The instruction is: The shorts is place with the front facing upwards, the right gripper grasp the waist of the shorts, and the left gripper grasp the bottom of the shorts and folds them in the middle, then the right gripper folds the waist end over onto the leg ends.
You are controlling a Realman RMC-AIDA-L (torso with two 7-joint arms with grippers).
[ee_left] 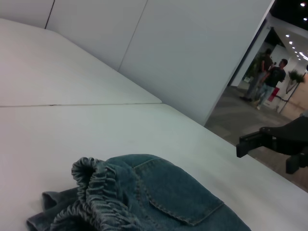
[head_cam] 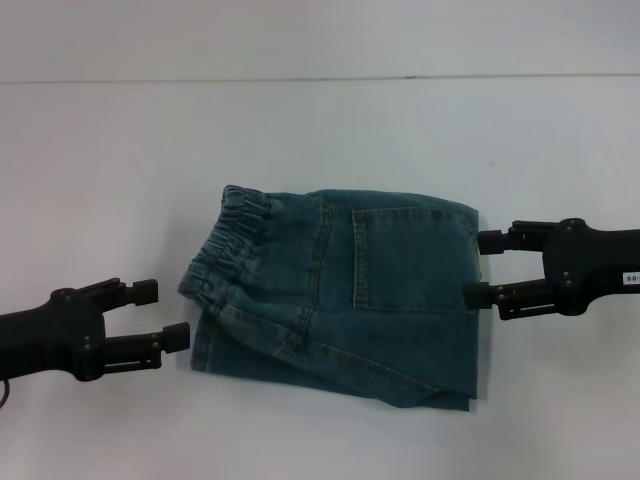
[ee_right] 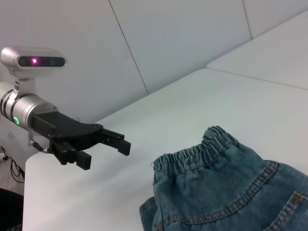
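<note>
The shorts (head_cam: 340, 290) lie folded into a compact rectangle in the middle of the white table (head_cam: 100, 180), with a back pocket facing up. The puckered waist (head_cam: 228, 245) lies on top at the left end, and a lower denim layer sticks out beneath it at the front left. The leg ends are not clearly visible. My right gripper (head_cam: 483, 268) is open beside the folded right edge and holds nothing. My left gripper (head_cam: 165, 315) is open, just left of the shorts near their front corner. The wrist views show the waist (ee_left: 91, 187) (ee_right: 197, 154) and the opposite grippers (ee_left: 264, 158) (ee_right: 107, 155).
White wall panels (ee_left: 168, 43) stand behind the table. The left wrist view shows an open doorway with people standing (ee_left: 269, 77) far off past the table's right side. The left arm's wrist camera (ee_right: 33, 60) sits above its gripper.
</note>
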